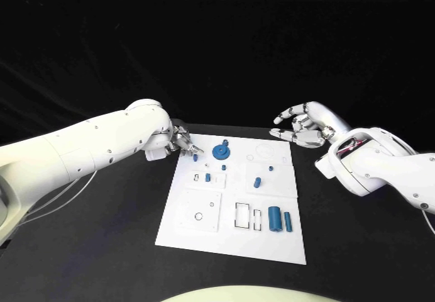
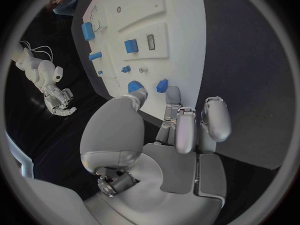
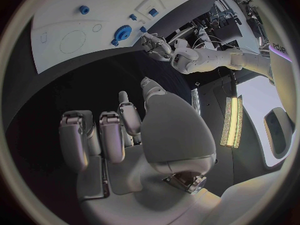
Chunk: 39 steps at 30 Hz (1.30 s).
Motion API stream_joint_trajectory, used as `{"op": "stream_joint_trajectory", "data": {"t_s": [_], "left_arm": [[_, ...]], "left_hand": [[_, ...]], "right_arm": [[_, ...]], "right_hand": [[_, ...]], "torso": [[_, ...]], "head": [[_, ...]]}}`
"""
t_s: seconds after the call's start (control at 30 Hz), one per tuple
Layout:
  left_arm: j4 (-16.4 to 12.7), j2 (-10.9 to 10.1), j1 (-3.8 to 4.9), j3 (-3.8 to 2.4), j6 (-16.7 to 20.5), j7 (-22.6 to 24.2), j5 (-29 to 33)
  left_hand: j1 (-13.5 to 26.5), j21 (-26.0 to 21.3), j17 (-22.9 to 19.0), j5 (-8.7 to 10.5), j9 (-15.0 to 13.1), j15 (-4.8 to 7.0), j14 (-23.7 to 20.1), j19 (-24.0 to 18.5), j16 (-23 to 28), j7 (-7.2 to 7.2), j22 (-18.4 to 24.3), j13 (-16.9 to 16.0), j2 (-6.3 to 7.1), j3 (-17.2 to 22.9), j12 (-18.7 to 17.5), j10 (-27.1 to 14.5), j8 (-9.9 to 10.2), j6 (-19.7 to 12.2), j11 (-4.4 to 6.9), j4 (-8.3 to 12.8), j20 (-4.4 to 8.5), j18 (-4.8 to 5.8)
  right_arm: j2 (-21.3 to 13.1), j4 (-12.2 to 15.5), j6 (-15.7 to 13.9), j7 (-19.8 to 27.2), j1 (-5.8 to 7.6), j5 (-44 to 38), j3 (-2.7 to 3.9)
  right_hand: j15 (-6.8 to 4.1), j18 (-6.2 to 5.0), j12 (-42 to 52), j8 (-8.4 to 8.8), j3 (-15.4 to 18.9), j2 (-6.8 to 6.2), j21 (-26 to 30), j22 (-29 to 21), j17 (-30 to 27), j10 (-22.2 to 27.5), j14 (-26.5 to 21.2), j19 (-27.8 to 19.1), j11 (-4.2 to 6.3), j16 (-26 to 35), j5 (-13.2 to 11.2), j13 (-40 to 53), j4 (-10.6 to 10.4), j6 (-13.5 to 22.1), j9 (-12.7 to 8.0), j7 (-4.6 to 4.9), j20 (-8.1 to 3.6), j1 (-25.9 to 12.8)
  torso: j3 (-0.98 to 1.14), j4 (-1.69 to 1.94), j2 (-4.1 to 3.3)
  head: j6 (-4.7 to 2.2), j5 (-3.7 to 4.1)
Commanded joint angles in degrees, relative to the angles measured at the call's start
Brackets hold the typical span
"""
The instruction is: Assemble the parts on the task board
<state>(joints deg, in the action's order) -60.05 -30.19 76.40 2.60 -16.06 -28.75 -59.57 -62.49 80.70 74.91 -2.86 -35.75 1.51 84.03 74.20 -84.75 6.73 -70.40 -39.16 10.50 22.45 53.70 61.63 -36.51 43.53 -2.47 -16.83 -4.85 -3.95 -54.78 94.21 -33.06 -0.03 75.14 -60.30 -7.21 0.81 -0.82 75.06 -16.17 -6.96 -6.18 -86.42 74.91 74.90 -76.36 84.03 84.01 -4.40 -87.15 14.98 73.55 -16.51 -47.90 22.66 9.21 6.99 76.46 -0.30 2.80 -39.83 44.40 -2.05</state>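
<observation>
Roughly centred on black table point(image 1: 109, 251): white board point(image 1: 204, 234), long side running away from robot. Blue parts on it: round gear point(image 1: 221, 151) near far edge, small peg point(image 1: 195, 158) at far-left corner, small block point(image 1: 207, 178) in left-middle, short peg point(image 1: 258, 182) mid-right, big cylinder point(image 1: 274, 219) and thin cylinder point(image 1: 287, 220) side by side on nearer right part, next to empty rectangular slot point(image 1: 243, 214). Left hand point(image 1: 180, 142) at far-left corner of board, fingers stretched toward small peg, tips just beside it; wrist view puts fingertips point(image 2: 173, 96) over board edge close to a blue piece point(image 2: 162, 85); contact — can't tell. Nothing gripped, fingers apart. Right hand point(image 1: 303, 124) off board, above table beyond far-right corner, fingers loosely curled w/ gaps, palm empty; right wrist view same, fingers point(image 3: 106, 135) bent over dark table, holding nothing.
</observation>
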Motion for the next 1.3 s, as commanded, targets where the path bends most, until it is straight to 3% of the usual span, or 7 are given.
{"op": "stream_joint_trajectory", "data": {"t_s": [0.03, 0.33, 0.63, 0.83, 0.97, 1.3], "left_arm": [[0.4, 0.4, -0.26, 0.05, -0.8, 1.0, 0.1], [0.8, 0.6, -0.57, 0.14, -0.6, 0.9, 0.3], [0.7, 0.8, -0.62, 0.16, -0.4, 0.7, 2.3], [0.7, 0.8, -0.62, 0.17, 0.0, 0.5, 2.6], [0.6, 0.8, -0.63, 0.17, 0.3, 0.5, 2.7], [0.5, 0.7, -0.63, 0.16, 0.5, 0.5, 2.6]], "left_hand": [[0.3, -0.2, 6.6, -0.18, 0.1, -0.52, 3.0, -0.1, -0.1, 0.06, -0.1, 0.1, -0.51, -0.4, 0.0, -0.3, 0.2, 0.4, -0.05, 0.0, -0.26, -0.73], [-0.1, -0.2, 6.7, -0.19, 0.2, -0.5, 3.0, -0.1, -0.2, 0.01, -0.2, 0.2, -0.81, -0.4, 0.1, -0.3, 0.1, 0.7, -0.01, 0.1, -0.29, -0.73], [-1.3, -0.1, 7.0, -0.18, 0.6, -0.42, 3.1, 0.1, -0.4, -0.08, -0.4, 0.5, -2.09, 0.3, 0.2, -0.5, 0.0, 1.1, 0.08, 0.1, -0.3, -0.68], [-4.9, 0.0, 7.1, -0.18, 0.9, -0.21, 3.1, 0.2, -0.6, -0.34, -0.6, 0.9, -3.68, 2.4, 0.4, -0.7, -0.6, 1.7, 0.33, 0.3, -0.24, -0.66], [-9.6, 0.0, 7.1, -0.19, 0.7, 0.21, 3.1, 0.2, -0.7, -0.88, -0.7, 1.2, -4.6, 5.5, 0.7, -0.8, -2.0, 2.0, 0.82, 0.9, -0.05, -0.65], [-14.8, 0.3, 7.8, -0.12, -0.1, 0.74, 3.4, 0.6, -1.2, -1.61, -1.4, -1.1, -4.97, 10.0, 3.1, 1.1, -4.1, 1.9, 1.44, 2.7, 0.19, -0.51]], "right_arm": [[0.0, 0.1, 0.1, 0.4, -0.04, -0.2, 0.0], [-0.1, 0.1, 0.0, 0.5, -0.04, -0.2, 0.0], [0.0, 0.0, 0.1, 0.3, -0.04, -0.2, 0.0], [0.0, 0.0, 0.1, 0.1, -0.04, -0.2, 0.0], [0.0, 0.1, 0.0, 0.0, -0.04, -0.2, 0.0], [-0.1, 0.1, -0.4, -0.1, -0.04, -0.2, 0.0]], "right_hand": [[-0.5, -0.35, -0.2, -0.25, 0.0, -0.07, 0.3, 12.1, 7.1, 0.3, 4.0, 3.2, -0.06, 0.2, 0.3, 0.0, -0.2, -0.3, 0.0, 0.0, -0.53, -0.6], [-0.5, -0.35, -0.2, -0.25, 0.0, -0.07, 0.3, 12.1, 7.1, 0.3, 4.0, 3.2, -0.06, 0.2, 0.3, 0.0, -0.2, -0.3, 0.0, 0.0, -0.53, -0.6], [-0.53, -0.36, -0.2, -0.33, -0.1, 0.14, 0.3, 12.1, 7.0, 0.3, 4.0, 3.2, -0.03, 0.2, 0.4, 0.0, -0.2, -0.3, 0.0, -0.03, -0.55, -0.7], [-0.54, -0.36, -0.2, -0.37, -0.1, 0.31, 0.3, 12.1, 7.0, 0.3, 4.0, 3.2, -0.01, 0.2, 0.4, 0.0, -0.2, -0.3, 0.0, -0.04, -0.56, -0.8], [-0.55, -0.37, -0.2, -0.4, -0.2, 0.43, 0.4, 12.0, 7.0, 0.3, 4.0, 3.1, 0.0, 0.3, 0.5, -0.1, -0.2, -0.3, 0.0, -0.05, -0.57, -0.8], [-0.59, -0.39, -0.2, -0.46, -0.5, 0.9, 0.5, 12.0, 6.9, 0.3, 4.0, 3.1, 0.02, 0.3, 0.3, -0.1, -0.2, -0.3, 0.0, -0.06, -0.61, -0.9]], "torso": [[-0.03, -0.07, -0.08], [0.02, -0.01, 0.02], [0.06, 0.01, 0.09], [0.04, -0.06, 0.05], [0.09, -0.01, 0.04], [0.13, -0.23, 0.02]], "head": [[0.02, -0.09], [0.18, -0.03], [0.18, 0.09], [0.15, -0.02], [0.27, -0.1], [0.24, -0.18]]}}
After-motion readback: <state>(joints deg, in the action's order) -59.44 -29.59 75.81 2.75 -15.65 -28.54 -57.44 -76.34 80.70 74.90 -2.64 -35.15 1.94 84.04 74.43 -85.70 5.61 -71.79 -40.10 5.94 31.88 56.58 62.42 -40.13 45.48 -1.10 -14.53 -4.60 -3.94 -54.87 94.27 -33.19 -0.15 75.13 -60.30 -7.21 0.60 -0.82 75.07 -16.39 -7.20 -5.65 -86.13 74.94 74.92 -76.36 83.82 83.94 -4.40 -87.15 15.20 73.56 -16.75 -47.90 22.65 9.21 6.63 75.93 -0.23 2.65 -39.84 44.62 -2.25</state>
